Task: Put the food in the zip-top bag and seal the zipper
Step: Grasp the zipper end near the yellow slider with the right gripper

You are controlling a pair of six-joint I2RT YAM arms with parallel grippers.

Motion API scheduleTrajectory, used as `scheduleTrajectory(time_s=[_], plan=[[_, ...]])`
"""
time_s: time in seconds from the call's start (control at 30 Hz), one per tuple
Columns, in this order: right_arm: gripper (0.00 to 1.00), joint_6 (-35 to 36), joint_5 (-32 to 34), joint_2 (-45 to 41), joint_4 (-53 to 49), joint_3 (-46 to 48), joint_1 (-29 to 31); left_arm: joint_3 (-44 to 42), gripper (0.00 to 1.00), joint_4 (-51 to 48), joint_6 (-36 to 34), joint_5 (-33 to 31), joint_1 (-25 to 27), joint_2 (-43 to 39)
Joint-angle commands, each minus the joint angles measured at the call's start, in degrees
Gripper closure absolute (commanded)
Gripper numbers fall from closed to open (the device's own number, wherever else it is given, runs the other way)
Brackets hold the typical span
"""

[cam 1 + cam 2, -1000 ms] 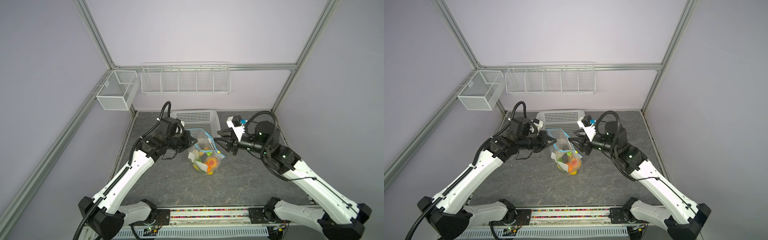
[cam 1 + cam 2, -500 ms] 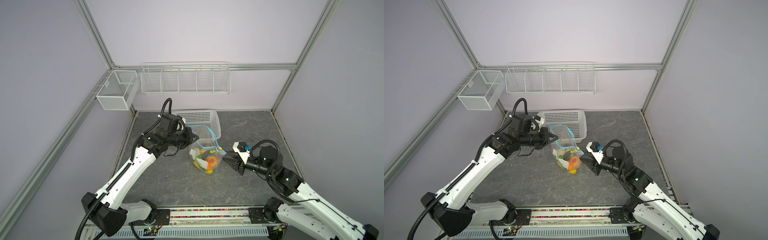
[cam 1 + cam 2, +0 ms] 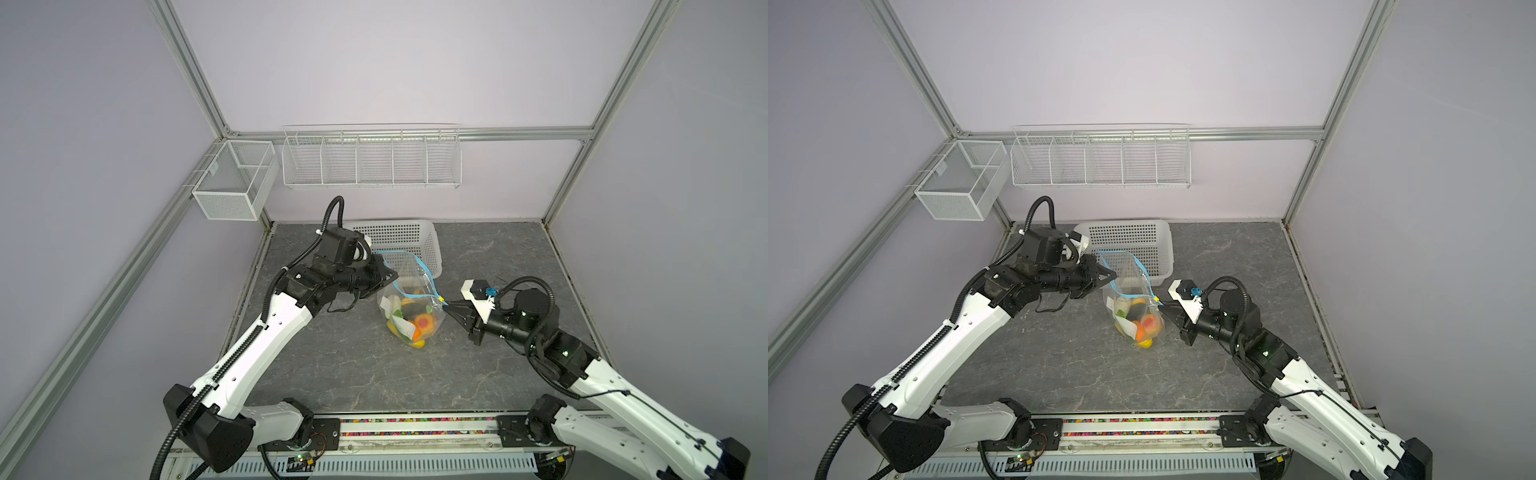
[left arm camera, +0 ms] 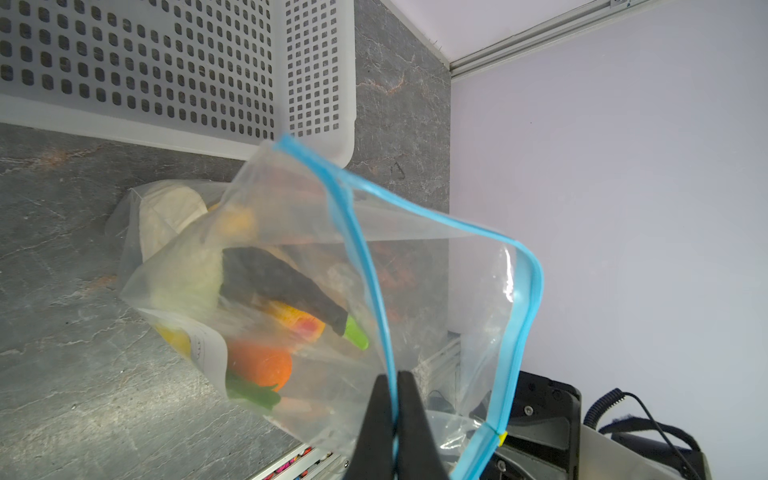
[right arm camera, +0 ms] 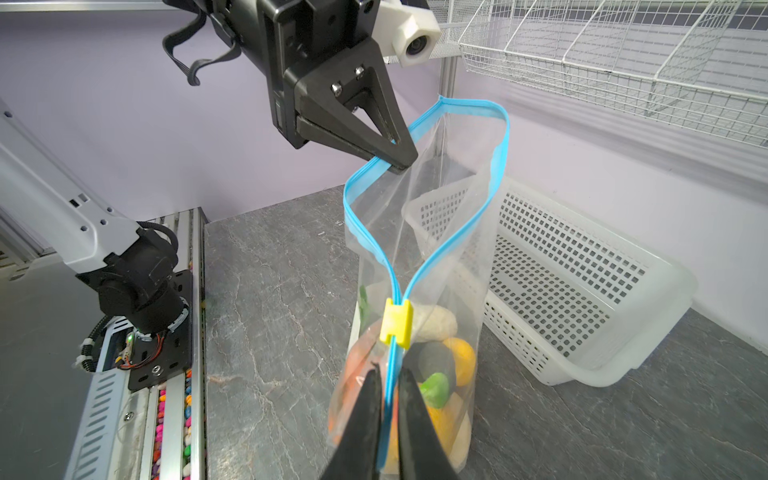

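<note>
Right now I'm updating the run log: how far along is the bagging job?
Done: the food sits inside the zip-top bag. In hand: left gripper is shut on the zipper; right gripper straddles it beside the yellow slider, grip unclear. Left: the bag gapes open, so sealing remains.

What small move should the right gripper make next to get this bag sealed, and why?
Probably finish pinching the zipper just beside the yellow slider. The right gripper straddles the strip with a thin gap showing, the left gripper is clamped farther along it, the food is inside the zip-top bag, and the mouth gapes open.
</note>
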State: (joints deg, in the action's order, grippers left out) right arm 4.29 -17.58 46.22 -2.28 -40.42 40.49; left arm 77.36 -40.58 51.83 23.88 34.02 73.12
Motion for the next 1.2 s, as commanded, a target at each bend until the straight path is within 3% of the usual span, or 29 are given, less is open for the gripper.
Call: scheduleTrajectory(time_s=[0.0, 0.3, 0.57, 0.97, 1.03, 1.17], plan=[[0.91, 0.36, -0.18, -0.12, 1.37, -1.02, -0.03, 1.52, 1.00, 0.06, -0.04, 0.18, -0.36, 0.33], [0.93, 3.26, 0.78, 1.91, 0.10, -4.24, -0.03, 1.31, 1.00, -1.89, -0.51, -1.81, -0.44, -0.44], [0.93, 10.07, -1.39, 6.14, -2.11, -12.33, -0.20, 2.66, 1.00, -6.96, -2.40, -5.14, -0.53, -2.93], [0.93, 20.25, -11.54, 16.67, -11.99, -24.47, -1.36, 0.28, 1.00, -10.24, -0.94, -8.94, -0.53, -8.52], [0.93, 21.63, -13.95, 17.69, -13.53, -25.93, -2.30, -0.31, 0.93, -10.48, -1.30, -10.02, -0.53, -9.67], [0.93, 24.08, -19.52, 18.95, -15.29, -27.44, -3.99, -1.31, 0.70, -11.33, -3.53, -12.10, -0.53, -10.81]])
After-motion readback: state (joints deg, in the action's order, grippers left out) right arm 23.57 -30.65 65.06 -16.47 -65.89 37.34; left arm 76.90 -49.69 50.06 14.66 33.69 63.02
